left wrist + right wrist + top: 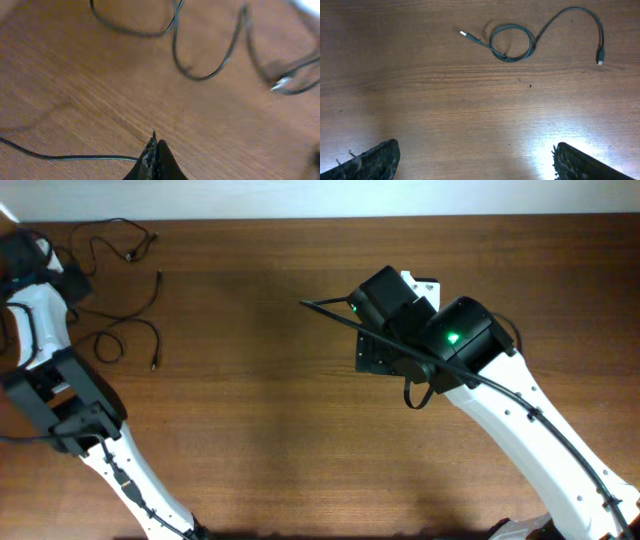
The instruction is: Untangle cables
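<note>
three cables, left end effector pinched on one, right end effector spread

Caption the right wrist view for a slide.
Open right gripper hovering over the wooden table, a looped cable lying apart from it, both plugs free.

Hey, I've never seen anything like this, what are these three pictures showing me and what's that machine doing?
Two robot arms work at a wooden table. One picture looks down from above; the other two come from cameras on each wrist. Thin black cables lie at the table's far left corner. The left gripper is pinched shut on a cable strand. The right gripper is open and holds nothing; ahead of it lies a separate looped cable with a plug at each end.
</note>
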Motion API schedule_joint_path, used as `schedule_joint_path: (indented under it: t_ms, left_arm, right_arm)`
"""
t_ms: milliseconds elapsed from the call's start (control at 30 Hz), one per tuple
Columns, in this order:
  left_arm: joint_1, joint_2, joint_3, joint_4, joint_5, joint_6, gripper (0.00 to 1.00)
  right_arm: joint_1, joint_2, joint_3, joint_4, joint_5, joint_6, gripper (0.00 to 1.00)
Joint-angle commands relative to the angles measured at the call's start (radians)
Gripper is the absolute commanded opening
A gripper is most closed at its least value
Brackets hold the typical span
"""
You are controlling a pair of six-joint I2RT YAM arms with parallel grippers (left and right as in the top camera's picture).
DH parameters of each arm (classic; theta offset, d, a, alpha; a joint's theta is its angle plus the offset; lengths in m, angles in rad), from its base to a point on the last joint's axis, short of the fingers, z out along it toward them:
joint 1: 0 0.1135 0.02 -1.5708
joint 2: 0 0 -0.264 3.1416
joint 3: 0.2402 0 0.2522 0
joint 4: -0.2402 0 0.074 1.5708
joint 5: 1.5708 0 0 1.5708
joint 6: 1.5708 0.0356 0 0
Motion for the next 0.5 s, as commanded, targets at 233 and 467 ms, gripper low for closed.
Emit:
schedule_joint_path:
  t_ms: [233,467]
  left_arm:
    - [-0.125,0.026,0.001,-0.086,0.34,0.01,0.0]
    - [-0.174,0.066,0.001,-0.158,0.024,0.01,0.0]
  right_arm:
    - [-0.003,0.019,0.0,0.003,0.005,0.002,0.98]
    - [-0.003,0.021,0.0,-0.007,0.006,-0.006,0.98]
